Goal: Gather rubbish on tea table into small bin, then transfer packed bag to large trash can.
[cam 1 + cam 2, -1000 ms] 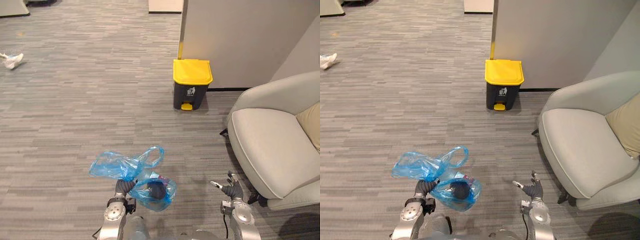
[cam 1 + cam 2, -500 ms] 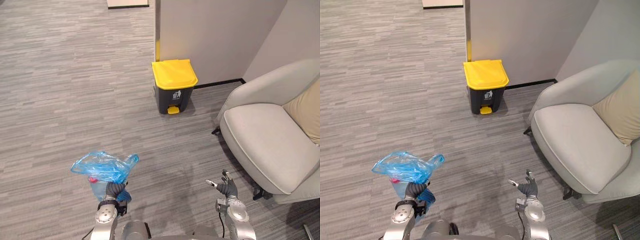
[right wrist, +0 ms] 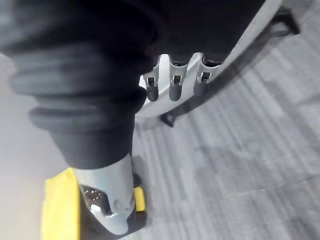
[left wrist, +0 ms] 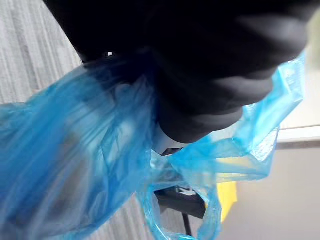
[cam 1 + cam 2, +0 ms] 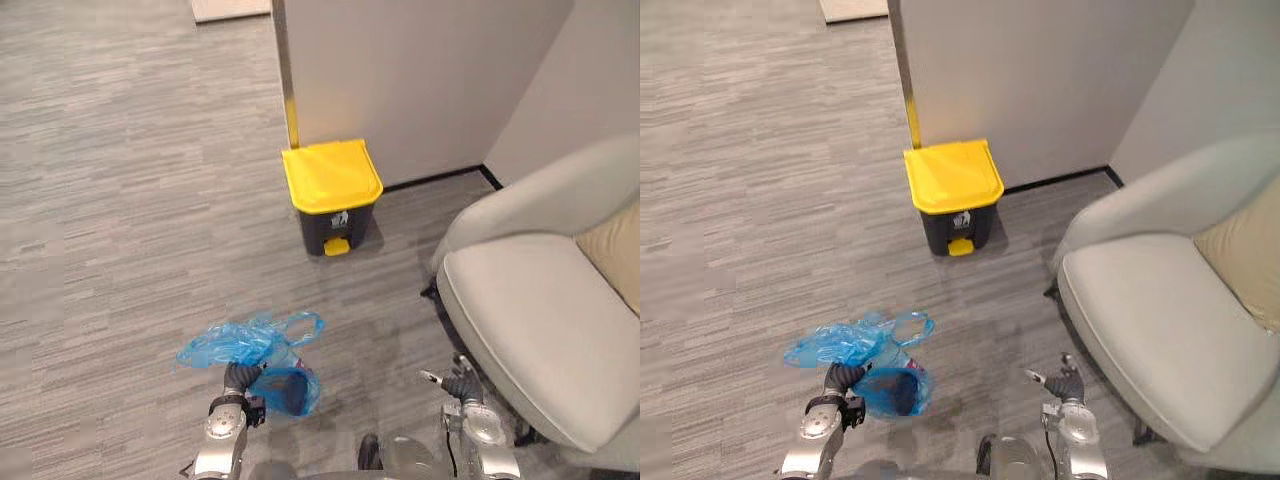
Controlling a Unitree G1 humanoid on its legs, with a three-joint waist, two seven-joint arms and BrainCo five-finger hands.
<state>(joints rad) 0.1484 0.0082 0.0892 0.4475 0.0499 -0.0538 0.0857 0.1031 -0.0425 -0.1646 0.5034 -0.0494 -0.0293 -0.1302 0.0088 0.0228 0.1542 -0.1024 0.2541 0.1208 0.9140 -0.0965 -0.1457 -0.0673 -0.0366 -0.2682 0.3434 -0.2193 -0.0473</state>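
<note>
Carrying the packed bag to the big can is the step in hand, by my reading. The gathering half of the task looks finished, since the blue bag (image 5: pixel 283 389) is out of any small bin and bunched at its neck. What is left is to reach the large trash can (image 5: pixel 330 215), get its lid open and drop the bag in.

The left hand (image 5: pixel 238 378) has its fingers curled round the gathered neck of the blue bag. The loose top of the bag fans out above the fist, and the full part hangs just beside it, above the grey carpet (image 5: pixel 120 200). The left wrist view shows blue film wrapped close against the hand's dark cover.

The right hand (image 5: pixel 460 385) is low on the right, near the front of the grey armchair (image 5: pixel 540 320). Its fingers (image 3: pixel 172 82) are loosely spread and hold nothing.

The bag holds a dark lump and what may be a bit of pink or red. I cannot make the items out through the film.

The trash can stands against the wall (image 5: pixel 420 80), well apart from the bag. Its yellow lid (image 5: pixel 330 177) is closed, so its contents are hidden. A yellow pedal (image 5: pixel 337 246) sits at its foot. A beige cushion (image 5: pixel 615 260) rests in the armchair.
</note>
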